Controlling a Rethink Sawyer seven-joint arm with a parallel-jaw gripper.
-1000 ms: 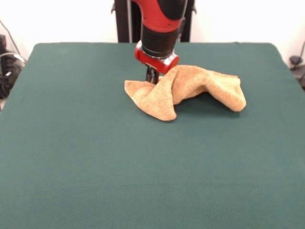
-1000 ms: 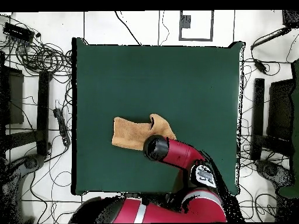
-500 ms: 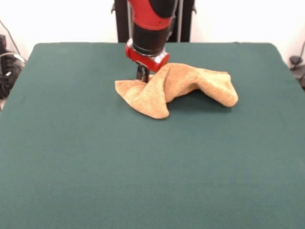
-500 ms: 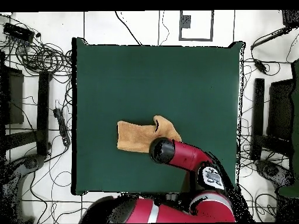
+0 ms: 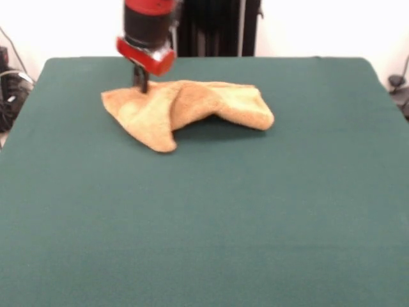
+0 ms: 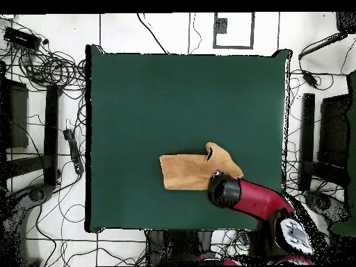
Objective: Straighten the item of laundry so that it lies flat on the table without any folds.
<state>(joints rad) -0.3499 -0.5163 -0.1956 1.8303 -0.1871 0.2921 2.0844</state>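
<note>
The orange-tan towel (image 5: 192, 109) lies crumpled on the green table (image 5: 204, 230), in its far left part, with a fold raised along its middle and a corner hanging toward the front. My gripper (image 5: 140, 87) is shut on the towel's far left edge and stands upright over it. In the overhead view the towel (image 6: 188, 172) lies right of the table's (image 6: 174, 90) middle, near the robot's side. There the arm's red and black wrist (image 6: 224, 190) covers the gripper and the towel's corner.
Cables and equipment lie on the floor round the table in the overhead view (image 6: 49, 69). The black pedestal (image 5: 211, 29) stands behind the table's far edge.
My gripper has dragged the towel to the left in the front view, to the right in the overhead view. The towel has followed and spread out a little.
</note>
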